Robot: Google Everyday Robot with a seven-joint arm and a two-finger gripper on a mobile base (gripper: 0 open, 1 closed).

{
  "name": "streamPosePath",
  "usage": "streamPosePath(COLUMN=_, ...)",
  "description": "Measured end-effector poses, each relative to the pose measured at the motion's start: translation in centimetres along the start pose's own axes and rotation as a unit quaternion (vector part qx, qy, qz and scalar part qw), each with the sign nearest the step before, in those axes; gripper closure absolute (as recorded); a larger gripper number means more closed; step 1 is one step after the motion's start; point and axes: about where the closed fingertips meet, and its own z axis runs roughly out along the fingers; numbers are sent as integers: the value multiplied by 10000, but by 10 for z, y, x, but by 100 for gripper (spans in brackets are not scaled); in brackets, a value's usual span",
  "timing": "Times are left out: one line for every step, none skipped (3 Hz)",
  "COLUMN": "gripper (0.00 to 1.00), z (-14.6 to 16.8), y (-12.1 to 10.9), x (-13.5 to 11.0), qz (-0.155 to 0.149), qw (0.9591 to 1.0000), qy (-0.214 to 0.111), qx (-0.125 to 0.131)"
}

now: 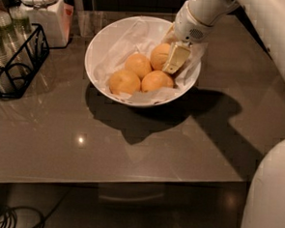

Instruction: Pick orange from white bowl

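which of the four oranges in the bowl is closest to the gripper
The back-right orange: the gripper overlaps its right side. The other three oranges sit left of and in front of it in the white bowl.

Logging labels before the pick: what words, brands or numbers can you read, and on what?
Readable text: none.
White lidded jar: orange patch on its side, too blurred to read.
Containers in the black wire rack: nothing legible.
Claw, inside the white bowl against the orange: no visible markings.

Gripper (173,59) inside white bowl (102,41) hides orange (158,56) right side; arm (212,6) cut by top edge
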Motion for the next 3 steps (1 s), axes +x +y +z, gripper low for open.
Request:
streamPosePath(gripper=77, z=-1, y=0, x=0, qz=23, qw=10000, qy=-9, qx=-18)
streamPosePath(gripper=99, z=-1, y=2, x=1, qz=98, qw=9999, qy=-38, qx=-26)
streamPosePath(gripper=100, z=-24, y=9, x=-2, qz=417, qw=9979, qy=-400, qx=279)
